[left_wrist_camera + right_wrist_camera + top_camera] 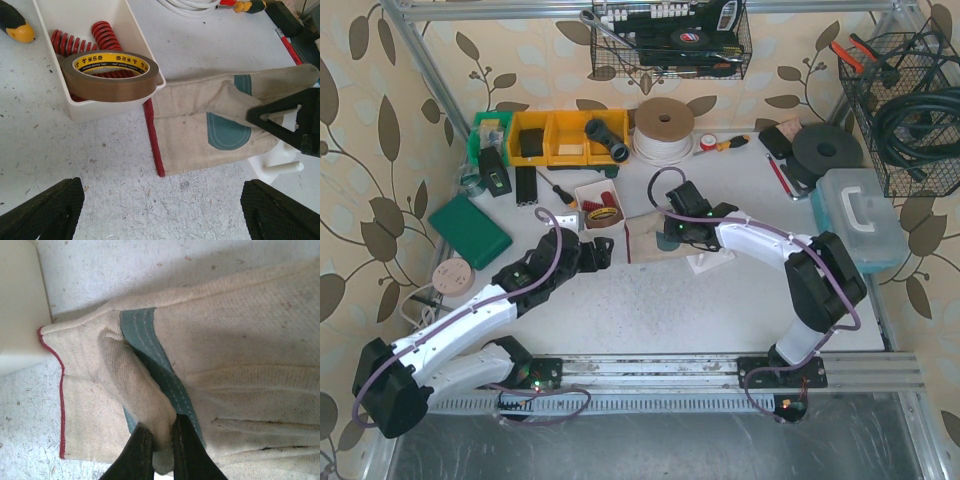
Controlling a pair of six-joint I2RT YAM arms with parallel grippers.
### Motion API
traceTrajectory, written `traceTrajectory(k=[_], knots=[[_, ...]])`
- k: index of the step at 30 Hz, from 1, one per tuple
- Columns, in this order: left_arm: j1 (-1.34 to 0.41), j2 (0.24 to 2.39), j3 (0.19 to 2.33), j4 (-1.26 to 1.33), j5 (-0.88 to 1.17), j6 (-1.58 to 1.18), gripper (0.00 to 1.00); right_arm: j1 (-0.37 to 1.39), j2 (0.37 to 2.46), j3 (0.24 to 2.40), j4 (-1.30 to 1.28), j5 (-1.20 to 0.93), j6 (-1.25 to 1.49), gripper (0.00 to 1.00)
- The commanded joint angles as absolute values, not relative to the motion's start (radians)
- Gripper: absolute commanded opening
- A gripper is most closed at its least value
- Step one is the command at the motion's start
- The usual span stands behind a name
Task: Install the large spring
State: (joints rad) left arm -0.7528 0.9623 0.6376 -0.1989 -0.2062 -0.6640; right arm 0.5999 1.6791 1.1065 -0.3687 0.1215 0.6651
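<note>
Springs (pixel 103 34) in bin (pixel 95 107), tape roll (pixel 110 86) atop, glove (pixel 190 107) beside

Canvas glove (pixel 190 130) lies on bench (pixel 75 165), red-hemmed cuff touching white tray (pixel 100 107). Brown tape roll (pixel 110 82) sits tilted in tray. Yellow bins (pixel 565 137) at back.

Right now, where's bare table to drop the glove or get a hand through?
Biggest free patch: the table between the left arm and right arm, bordered by the glove behind and the near rail in front. A smaller strip lies between the cable coil and the black disc. Crowded: back left around the white tray and yellow bins.
</note>
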Motion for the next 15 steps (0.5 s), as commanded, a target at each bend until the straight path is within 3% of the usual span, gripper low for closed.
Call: traceTrajectory(k=[1,15], knots=[[-0.753,0.934,0.630,-0.166,-0.218,-0.681,0.88,0.602,1.613,1.106,-0.368,0.102,0.640,0.00],[-0.753,0.902,0.623,-0.193,-0.212,-0.692,0.88,0.533,1.429,1.275,-0.518,0.167,0.583,0.00]])
